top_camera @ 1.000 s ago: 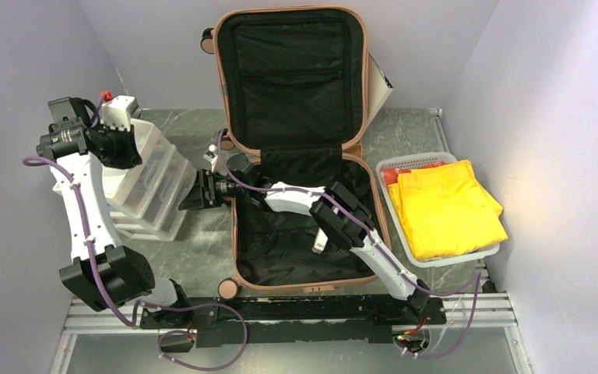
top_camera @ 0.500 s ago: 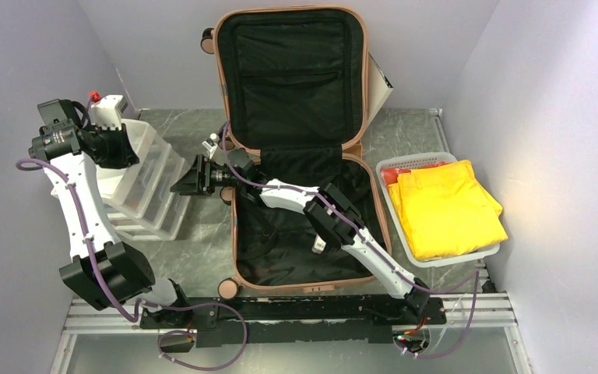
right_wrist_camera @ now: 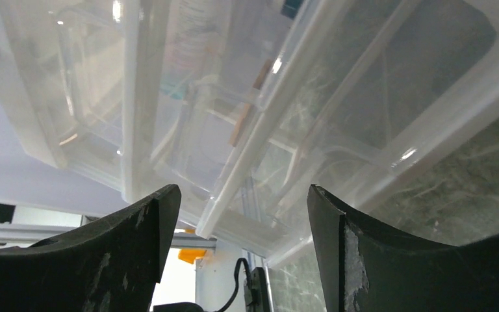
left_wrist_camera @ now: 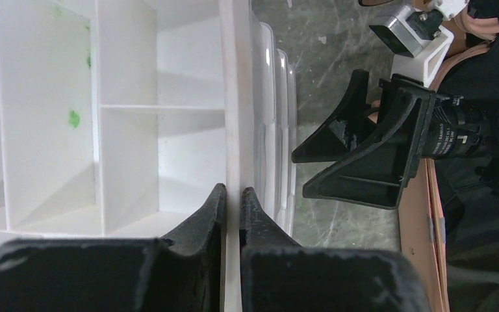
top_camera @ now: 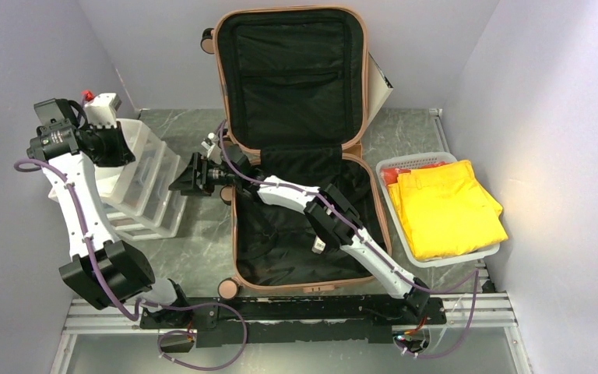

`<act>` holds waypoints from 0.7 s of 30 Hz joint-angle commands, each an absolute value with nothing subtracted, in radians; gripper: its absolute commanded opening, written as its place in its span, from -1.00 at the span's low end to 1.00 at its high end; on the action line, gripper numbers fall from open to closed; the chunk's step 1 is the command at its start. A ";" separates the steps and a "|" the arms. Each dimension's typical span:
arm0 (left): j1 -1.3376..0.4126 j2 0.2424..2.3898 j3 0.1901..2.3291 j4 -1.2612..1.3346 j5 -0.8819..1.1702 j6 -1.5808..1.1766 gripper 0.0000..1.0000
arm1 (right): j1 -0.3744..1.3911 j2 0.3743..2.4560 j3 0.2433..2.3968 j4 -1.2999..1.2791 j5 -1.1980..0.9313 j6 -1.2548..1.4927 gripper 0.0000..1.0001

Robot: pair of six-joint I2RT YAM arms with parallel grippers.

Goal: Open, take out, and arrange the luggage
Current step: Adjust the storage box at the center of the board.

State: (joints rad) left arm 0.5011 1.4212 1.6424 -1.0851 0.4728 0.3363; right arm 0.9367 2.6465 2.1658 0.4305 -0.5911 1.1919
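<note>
**Now, right claw [top_camera: 189,178] wide, left claw [left_wrist_camera: 232,192] pinching**

Both are left of the suitcase [top_camera: 296,78]. The right claw faces the clear plastic drawers [top_camera: 152,187] just beside it. The left claw, farther out, clamps a thin white wall of them. The suitcase lies open, lid upright.

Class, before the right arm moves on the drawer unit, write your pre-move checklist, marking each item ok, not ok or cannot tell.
1. Luggage lid open: ok.
2. Left end effector shut on drawer unit wall: ok.
3. Right end effector open: ok.
4. Right end effector facing the clear drawers: ok.
5. Luggage fully emptied: cannot tell, right arm covers part.
</note>
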 commanded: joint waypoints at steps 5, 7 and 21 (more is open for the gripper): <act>0.525 1.397 1.696 -0.968 0.507 0.316 -0.90 | 0.956 2.633 2.219 0.336 -0.547 1.145 0.54; 0.528 1.399 1.695 -0.969 0.518 0.312 -0.90 | 0.960 2.641 2.218 0.387 -0.546 1.169 0.55; 0.537 1.376 1.700 -0.999 0.550 0.306 -0.90 | 0.981 2.716 2.198 0.648 -0.540 1.369 0.57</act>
